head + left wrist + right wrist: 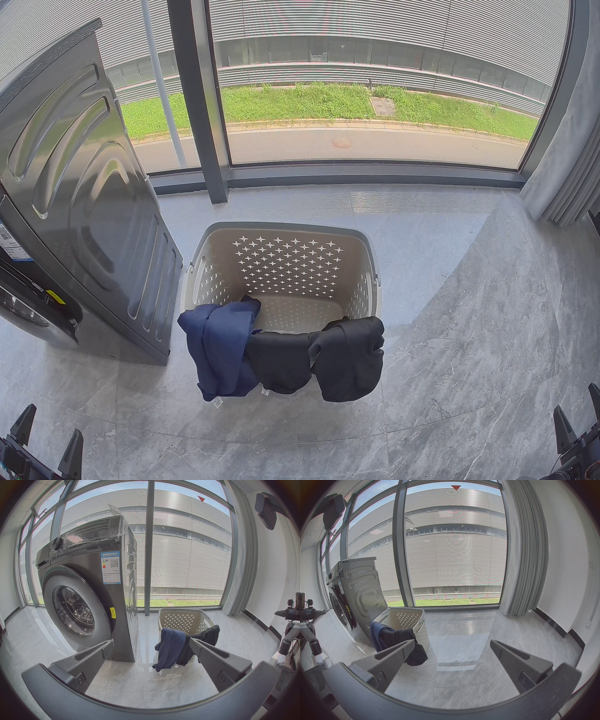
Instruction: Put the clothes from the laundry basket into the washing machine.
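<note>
My left gripper point(151, 644) hangs low at near left, its fingers point(89, 659) spread wide and holding nothing. The right gripper point(452, 645) at near right is equally splayed and empty. The laundry basket point(281, 232) stands on the floor point(450, 350) just right of the washing machine point(81, 206), with a navy garment point(219, 350) and a black garment point(347, 359) draped over its near rim. The machine's front carries a blue-and-white label point(110, 567) and a small yellow sticker point(113, 612); I cannot read either.
</note>
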{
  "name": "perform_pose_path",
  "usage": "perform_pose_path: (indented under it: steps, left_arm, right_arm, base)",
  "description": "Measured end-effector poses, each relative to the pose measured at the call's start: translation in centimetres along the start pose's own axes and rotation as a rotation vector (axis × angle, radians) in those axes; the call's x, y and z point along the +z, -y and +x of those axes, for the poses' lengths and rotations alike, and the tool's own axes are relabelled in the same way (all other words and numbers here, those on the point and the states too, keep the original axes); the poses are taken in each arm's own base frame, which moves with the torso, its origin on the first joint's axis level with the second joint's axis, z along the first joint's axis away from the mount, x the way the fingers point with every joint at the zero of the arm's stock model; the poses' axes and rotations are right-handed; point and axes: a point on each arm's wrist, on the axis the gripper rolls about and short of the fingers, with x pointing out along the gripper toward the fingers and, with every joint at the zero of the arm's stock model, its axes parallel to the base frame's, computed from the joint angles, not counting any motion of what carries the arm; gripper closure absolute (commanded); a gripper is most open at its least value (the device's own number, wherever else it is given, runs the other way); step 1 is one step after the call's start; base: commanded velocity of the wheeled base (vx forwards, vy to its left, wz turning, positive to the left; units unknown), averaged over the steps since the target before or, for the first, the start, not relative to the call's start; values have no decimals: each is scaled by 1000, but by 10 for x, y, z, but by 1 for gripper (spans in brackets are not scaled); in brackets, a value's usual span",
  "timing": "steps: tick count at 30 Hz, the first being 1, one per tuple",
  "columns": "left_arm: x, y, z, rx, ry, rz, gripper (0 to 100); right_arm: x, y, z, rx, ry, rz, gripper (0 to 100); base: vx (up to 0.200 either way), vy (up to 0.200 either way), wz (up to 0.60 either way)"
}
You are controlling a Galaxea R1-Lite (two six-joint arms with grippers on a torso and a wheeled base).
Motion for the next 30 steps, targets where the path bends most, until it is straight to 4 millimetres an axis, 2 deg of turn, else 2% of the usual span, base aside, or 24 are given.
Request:
perform_pose_path:
  steps: [30]
  left_arm:
    - [0, 0, 0, -1, 0, 1, 0]
  right_arm:
    - [0, 0, 0, 2, 0, 0, 0]
  base:
    - [0, 200, 0]
